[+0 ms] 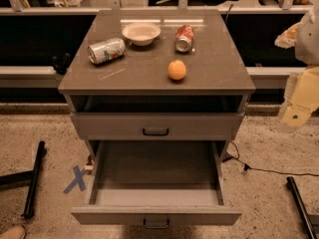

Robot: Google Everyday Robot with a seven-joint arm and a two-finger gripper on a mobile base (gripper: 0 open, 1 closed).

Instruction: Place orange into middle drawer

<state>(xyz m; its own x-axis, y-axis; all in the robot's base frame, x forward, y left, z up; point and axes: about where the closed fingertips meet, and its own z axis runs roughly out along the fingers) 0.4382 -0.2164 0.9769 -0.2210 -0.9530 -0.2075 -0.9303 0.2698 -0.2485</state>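
The orange (177,69) sits on the cabinet top (219,68), towards the front edge and a little right of centre, with bare surface all round it. The middle drawer (157,173) is pulled well out below, with nothing in it that I can see, so I judge the step in hand to be the reach and grasp.

My gripper (300,102) hangs off the right side of the cabinet, past its corner and higher than the top, well apart from the fruit. I cannot tell whether it is apart or together. My arm rises from it along the right edge of the view, bent back towards me.

To do this well I should stay clear of the top's edge first, then come in over the orange from above. A sideways sweep might set it rolling. The fruit is round and smooth, so I want to close across its widest part, squarely and gently.

The red soda can (184,38) lies on its side just behind the orange, the cream bowl (141,33) is beyond to the left, and the green-and-white can (106,50) lies farther left. I should keep my approach short of them.

The upper drawer front (199,126) is shut, so the drop into the open drawer looks unobstructed.
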